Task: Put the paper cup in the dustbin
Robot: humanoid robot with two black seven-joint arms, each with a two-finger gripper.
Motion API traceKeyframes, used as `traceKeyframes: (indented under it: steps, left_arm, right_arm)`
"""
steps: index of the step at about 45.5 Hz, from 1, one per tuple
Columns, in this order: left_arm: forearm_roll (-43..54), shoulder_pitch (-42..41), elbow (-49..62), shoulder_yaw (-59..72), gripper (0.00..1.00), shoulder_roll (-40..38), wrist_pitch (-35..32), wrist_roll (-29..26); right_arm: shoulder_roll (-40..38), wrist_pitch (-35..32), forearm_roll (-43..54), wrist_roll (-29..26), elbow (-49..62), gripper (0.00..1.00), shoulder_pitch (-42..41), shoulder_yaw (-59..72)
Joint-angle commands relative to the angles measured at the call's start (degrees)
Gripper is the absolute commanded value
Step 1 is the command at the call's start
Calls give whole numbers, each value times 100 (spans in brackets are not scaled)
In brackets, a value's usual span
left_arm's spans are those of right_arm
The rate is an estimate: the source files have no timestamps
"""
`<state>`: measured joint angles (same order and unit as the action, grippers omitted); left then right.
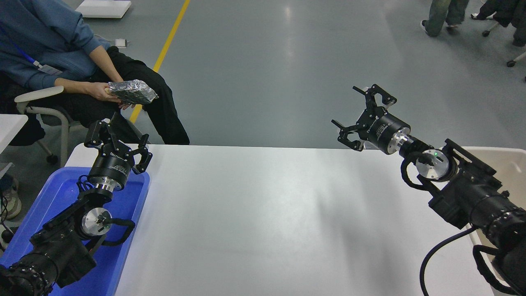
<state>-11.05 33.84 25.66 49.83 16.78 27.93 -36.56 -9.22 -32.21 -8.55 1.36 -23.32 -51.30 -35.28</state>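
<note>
1. Centrally, the white table [254,222] fills most of the head view; its far edge runs across the middle of the picture, with grey floor beyond it.
2. Dustbin [511,164] – a beige bin with a thick off-white rim stands at the table's right end. Only part of its rim and inner wall shows behind the right arm. Its contents cannot be seen from this angle.
3. Blue tray [123,230] – a shallow tray lies on the table's left end, with the left arm above it.
4. Seated person [53,61] – sits at the far left in a blue top and dark trousers, on a chair with a white armrest. One hand [98,91] holds a crumpled foil packet [133,91] over the lap.
5. Right gripper [359,117] – the right arm comes in from the lower right corner and reaches up and left, so that the claw sits over the table's far edge near the right end. Its fingers are spread wide with nothing between them.
6. Left gripper [117,142] – parked at the lower left, pointing away from the camera over the far end of the tray. Its fingers are spread apart and hold nothing.
7. Paper cup – not visible anywhere in this view, so its location cannot be told.
</note>
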Motion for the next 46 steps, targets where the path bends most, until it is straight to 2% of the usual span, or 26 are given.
traceKeyframes:
  steps: [1,20,39,46]
  left_arm:
    - [-3,0,0,0,100,0,2,0]
    - [-3,0,0,0,100,0,2,0]
    - [-3,0,0,0,100,0,2,0]
    - [-3,0,0,0,100,0,2,0]
  right_arm:
    - [158,-189,-7,383,3,100,270,-49]
    - [404,-49,-7,787,794,100,428,-374]
    - [649,628,72,1384,943,100,367,-269]
    - [816,655,72,1613,935,100,393,-260]
